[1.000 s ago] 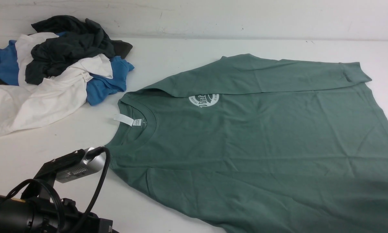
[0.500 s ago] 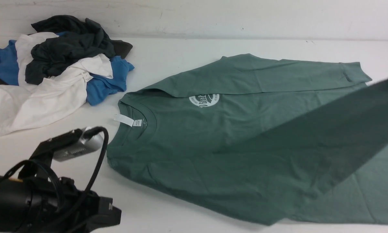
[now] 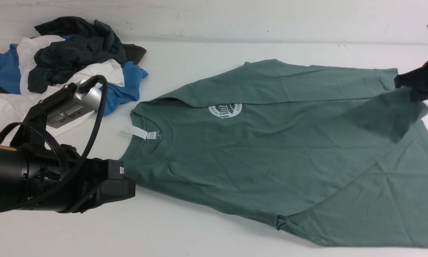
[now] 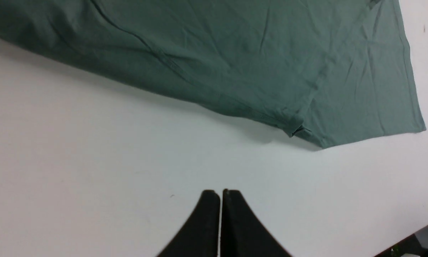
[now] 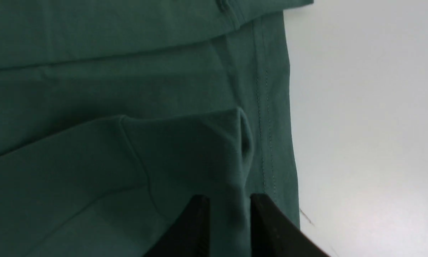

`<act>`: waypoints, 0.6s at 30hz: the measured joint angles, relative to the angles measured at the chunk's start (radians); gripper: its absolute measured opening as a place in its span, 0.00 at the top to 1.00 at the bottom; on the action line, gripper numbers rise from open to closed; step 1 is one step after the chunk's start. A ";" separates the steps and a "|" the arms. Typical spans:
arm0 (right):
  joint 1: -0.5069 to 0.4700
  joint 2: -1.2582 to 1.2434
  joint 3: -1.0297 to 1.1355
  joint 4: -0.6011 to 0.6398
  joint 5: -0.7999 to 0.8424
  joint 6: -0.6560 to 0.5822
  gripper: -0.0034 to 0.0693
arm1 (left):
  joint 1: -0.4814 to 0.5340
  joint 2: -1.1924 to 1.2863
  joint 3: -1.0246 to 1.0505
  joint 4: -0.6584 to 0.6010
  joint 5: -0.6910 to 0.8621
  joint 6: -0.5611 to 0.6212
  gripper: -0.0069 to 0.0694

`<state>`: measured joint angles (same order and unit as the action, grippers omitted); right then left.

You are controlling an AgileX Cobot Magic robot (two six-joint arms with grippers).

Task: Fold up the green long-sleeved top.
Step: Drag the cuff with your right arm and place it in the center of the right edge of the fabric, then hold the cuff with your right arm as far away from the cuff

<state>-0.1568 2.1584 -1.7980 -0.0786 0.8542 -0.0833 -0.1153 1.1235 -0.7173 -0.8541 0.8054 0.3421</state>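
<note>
The green top (image 3: 271,153) lies front-up on the white table (image 3: 199,235), spreading from the middle of the front view out to 3 and 4 o'clock. Its collar points to 9 o'clock, with the white neck label (image 3: 137,132) showing inside it. The round white logo (image 3: 225,110) sits just past the collar toward 2 o'clock. The far sleeve (image 3: 288,84) is folded flat along the top's 12 o'clock edge and partly covers the logo. The near sleeve (image 3: 388,114) crosses the body on a slant – its end is dark and blurred just under the right gripper (image 3: 419,84) at 2 o'clock.

In the right wrist view that gripper's jaws stand part-way apart, and the sleeve's cuff (image 5: 185,150) runs into the gap between them. Whether they press the cloth, I cannot tell.

The left gripper (image 4: 221,194) has its jaws closed tight together with nothing between them. It hangs over bare table, apart from the top's near edge. The left arm (image 3: 21,182) fills the front view at 8 o'clock, with a silver camera (image 3: 74,105) on it.

A pile of clothes (image 3: 56,71) – dark, blue and white – lies at 10 o'clock, apart from the top.
</note>
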 joint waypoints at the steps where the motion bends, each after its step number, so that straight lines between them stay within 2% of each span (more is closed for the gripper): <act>1: 0.000 0.025 -0.022 -0.011 0.005 0.011 0.60 | 0.000 0.001 0.000 0.010 0.000 -0.015 0.91; 2: 0.000 0.038 -0.039 -0.018 0.013 0.023 0.54 | 0.000 0.001 0.000 0.022 0.000 -0.028 0.91; 3: 0.000 0.038 -0.039 -0.018 0.015 0.026 0.54 | 0.000 0.001 0.000 0.027 0.000 -0.034 0.91; 4: 0.000 0.047 -0.066 -0.025 0.023 0.057 0.45 | 0.000 0.003 0.000 0.042 0.000 -0.053 0.91; 5: 0.000 0.047 -0.084 -0.029 0.029 0.075 0.41 | 0.000 0.003 0.000 0.049 0.000 -0.064 0.91; 7: 0.000 0.047 -0.130 -0.040 0.039 0.115 0.35 | 0.000 0.003 0.000 0.066 -0.004 -0.084 0.91; 10: -0.001 0.062 -0.209 -0.037 0.045 0.141 0.33 | 0.000 0.003 0.000 0.074 -0.016 -0.093 0.91; 15: -0.019 0.161 -0.378 0.036 0.045 0.150 0.32 | 0.000 0.003 0.000 0.077 -0.020 -0.095 0.91; 18: -0.049 0.314 -0.523 0.113 0.039 0.152 0.32 | 0.000 0.003 0.000 0.078 -0.020 -0.095 0.91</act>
<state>-0.2054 2.4726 -2.3205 0.0341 0.8936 0.0686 -0.1153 1.1266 -0.7173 -0.7762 0.7852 0.2467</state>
